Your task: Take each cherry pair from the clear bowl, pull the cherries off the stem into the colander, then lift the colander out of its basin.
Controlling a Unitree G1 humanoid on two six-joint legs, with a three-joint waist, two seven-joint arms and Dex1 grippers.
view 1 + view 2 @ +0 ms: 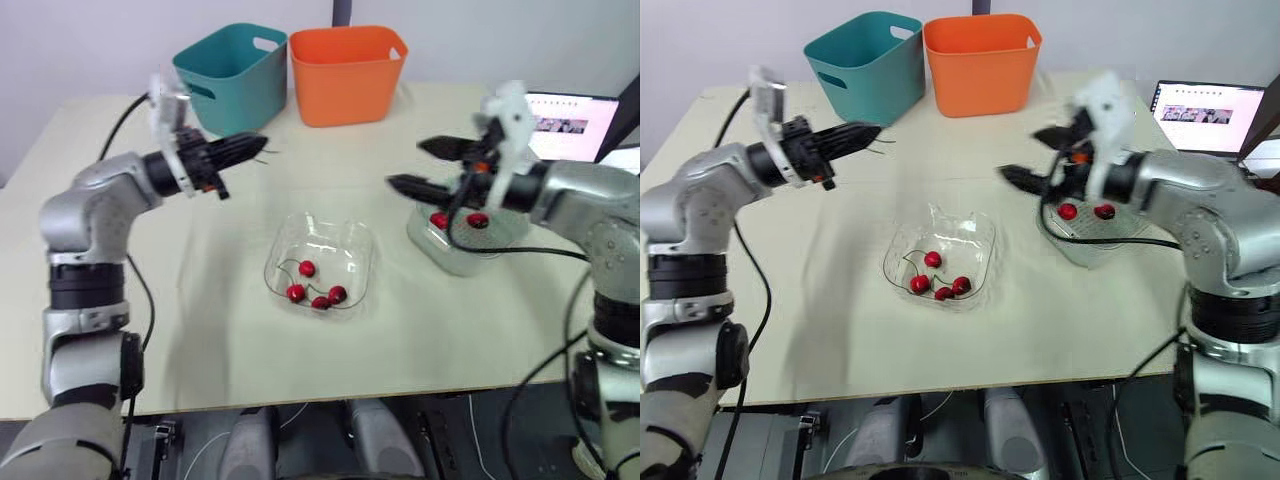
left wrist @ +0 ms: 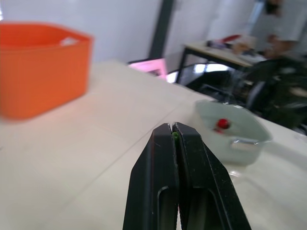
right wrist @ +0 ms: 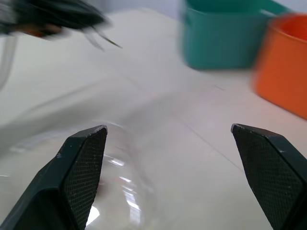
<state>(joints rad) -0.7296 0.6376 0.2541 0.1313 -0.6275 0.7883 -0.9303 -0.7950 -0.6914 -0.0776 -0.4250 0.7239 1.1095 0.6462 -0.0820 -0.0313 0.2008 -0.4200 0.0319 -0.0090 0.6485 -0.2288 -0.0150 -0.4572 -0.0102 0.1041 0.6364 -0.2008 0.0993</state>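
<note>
Four cherries (image 1: pixel 307 268) lie in the clear bowl (image 1: pixel 357 240) at the table's (image 1: pixel 200 330) centre, joined in twos by thin stems. Two more sit in the colander (image 1: pixel 1086 224), inside its basin (image 1: pixel 455 262), just right of the bowl.

Handling: the fruit is small, light, smooth and round. Expect it to roll, slip under a pinch and bruise if squeezed. The stems are thin and flexible, so the best hold is probably one pincer at the fork and the other around a fruit. The bowl looks light and may slide if nudged.

The left gripper (image 1: pixel 258 147) is pressed together on a bare stem (image 2: pixel 175 135), above the table, left of and beyond the bowl. The right gripper (image 1: pixel 405 165) is spread wide over the colander's left edge.

A black cable (image 1: pixel 540 251) drapes across the colander. The teal bin (image 1: pixel 232 75), orange bin (image 1: pixel 348 72) and laptop (image 1: pixel 570 125) stand at the far side, well apart from the bowl.
</note>
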